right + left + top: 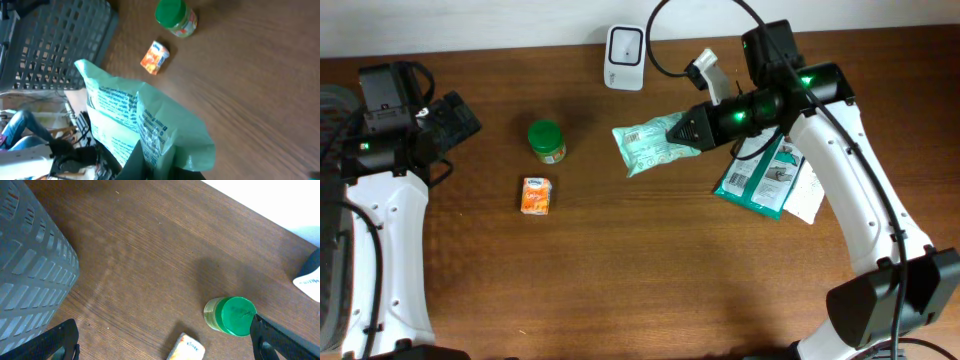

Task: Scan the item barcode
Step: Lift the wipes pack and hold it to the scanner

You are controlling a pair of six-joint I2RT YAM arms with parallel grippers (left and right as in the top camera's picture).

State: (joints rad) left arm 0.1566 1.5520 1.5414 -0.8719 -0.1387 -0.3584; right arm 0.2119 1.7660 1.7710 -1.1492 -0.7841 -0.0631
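In the overhead view, two white arms are seen at one brown wooden table [620, 280]. The right gripper [685, 128] is closed on one pale green printed pouch [645, 148]. The pouch is gripped by its right end and lies right of centre in the far half of the table. One white device with a dark window [625, 43] stands at the far edge, just beyond the pouch. One green-lidded jar [547, 140] stands left of the pouch, and one small orange box [535, 195] lies nearer, just beside the jar. One teal packet [760, 178] on a white sheet [808, 198] lies under the right arm. The left gripper [448, 116] is at the far left, well apart from every item, next to one grey basket [328, 110] that is cut off by the left edge.

In the left wrist view, the left gripper [164, 330] is spread wide with nothing between its fingers [60, 340]. The jar [231, 315] and a corner of the orange box [186, 349] are seen on the bare wood. The basket wall [30, 265] fills the left side.

In the right wrist view, the pouch [145, 125] is pinched in the right gripper [150, 167] at the bottom of the frame, with lines of print on the face turned to the camera. No barcode can be made out on it. Beyond the pouch, the jar [175, 15], the orange box [155, 56] and the basket [55, 45] are seen, one of each.
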